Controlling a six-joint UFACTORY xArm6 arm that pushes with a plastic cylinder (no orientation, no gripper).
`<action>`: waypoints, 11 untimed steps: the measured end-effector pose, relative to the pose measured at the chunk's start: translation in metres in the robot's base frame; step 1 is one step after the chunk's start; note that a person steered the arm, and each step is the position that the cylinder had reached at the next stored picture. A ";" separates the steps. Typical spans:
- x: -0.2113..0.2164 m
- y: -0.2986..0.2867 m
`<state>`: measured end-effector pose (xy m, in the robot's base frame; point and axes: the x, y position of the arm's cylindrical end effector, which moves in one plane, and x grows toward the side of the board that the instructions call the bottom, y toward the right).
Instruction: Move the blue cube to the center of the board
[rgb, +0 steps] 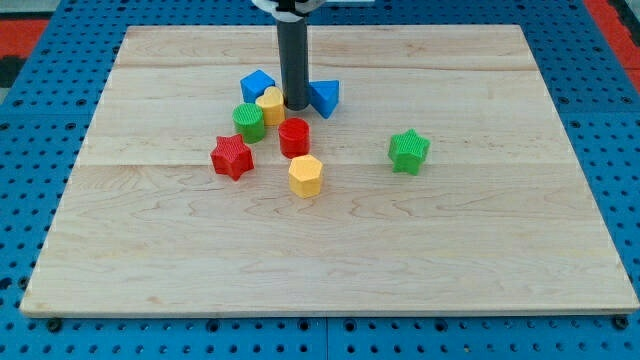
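Note:
The blue cube (257, 86) sits on the wooden board (330, 240), above and left of the board's middle. My tip (296, 105) stands just to the cube's right, between a yellow block (271, 105) and a blue triangular block (324, 97). The rod rises to the view's top and is partly hidden by the yellow block. The yellow block touches the cube's lower right side.
A green cylinder (249, 121) lies below the cube. A red cylinder (294, 137), a red star (231, 156) and a yellow hexagonal block (306, 175) lie further down. A green star (408, 150) stands alone at the right.

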<state>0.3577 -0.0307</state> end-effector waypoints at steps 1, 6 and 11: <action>0.030 0.007; -0.071 -0.160; -0.113 -0.087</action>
